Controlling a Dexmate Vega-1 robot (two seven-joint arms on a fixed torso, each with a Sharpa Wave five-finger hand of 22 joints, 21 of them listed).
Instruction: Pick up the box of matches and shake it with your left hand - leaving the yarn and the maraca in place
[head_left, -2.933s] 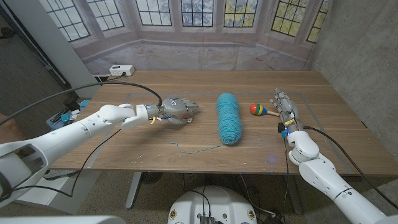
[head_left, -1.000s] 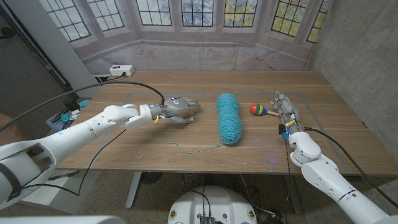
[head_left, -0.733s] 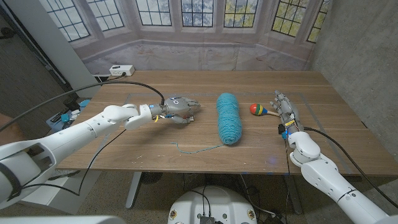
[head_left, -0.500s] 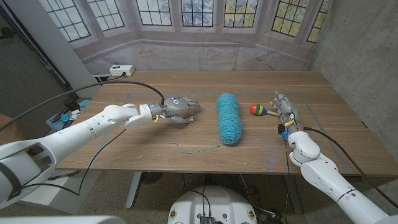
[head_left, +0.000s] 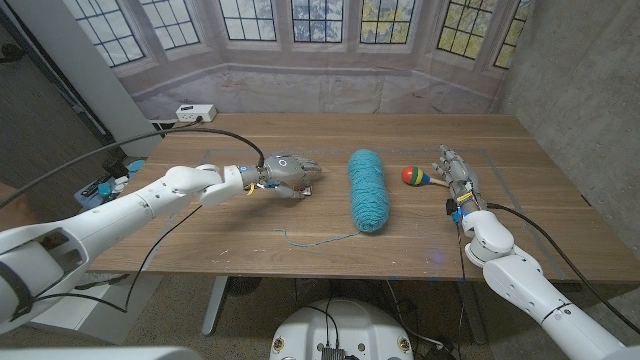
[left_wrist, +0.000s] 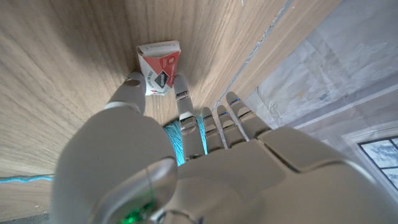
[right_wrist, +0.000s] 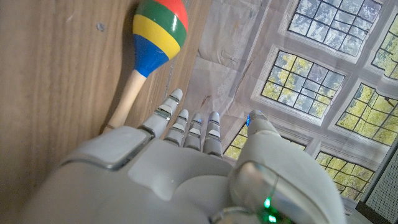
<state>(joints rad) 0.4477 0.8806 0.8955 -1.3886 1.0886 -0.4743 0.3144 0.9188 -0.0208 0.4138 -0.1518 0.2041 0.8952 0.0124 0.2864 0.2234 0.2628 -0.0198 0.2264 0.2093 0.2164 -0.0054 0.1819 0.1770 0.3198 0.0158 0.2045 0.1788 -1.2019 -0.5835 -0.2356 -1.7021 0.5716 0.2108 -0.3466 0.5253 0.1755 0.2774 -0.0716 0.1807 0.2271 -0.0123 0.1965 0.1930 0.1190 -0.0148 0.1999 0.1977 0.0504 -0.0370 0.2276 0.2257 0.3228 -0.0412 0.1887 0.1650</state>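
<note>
The box of matches (left_wrist: 158, 65), red and white, lies on the desk (head_left: 300, 225) towards its left half, about midway between the near and far edges. In the left wrist view a thumb tip and a fingertip of the left robot hand (head_left: 285, 176) touch its near end from either side, the other fingers reaching past it; whether the box is pinched tight or only touched cannot be told. In the head view the hand covers most of the box, fingers pointing towards the yarn (head_left: 368, 188).

Against the earlier head pictures, the left robot hand has shifted slightly towards the yarn and a little towards the far edge, and over the last second it has hardly moved at all. That stillness over the box suggests the grasp is being settled, not that a lift has begun: the box looks to be on the wood, so neither the pick-up nor the shake is done.

The blue-green yarn lies in a long skein near the desk's middle, running from near to far, with a loose strand trailing off to the left. It has kept its place, as has the maraca (head_left: 413, 177), with its red, yellow, green and blue head, lying right of the yarn. The right robot hand (head_left: 456, 172) stands just beside the maraca's handle, fingers apart and holding nothing, as before.

The box is small and light, so a loose pinch could let it slip during the lift.
</note>
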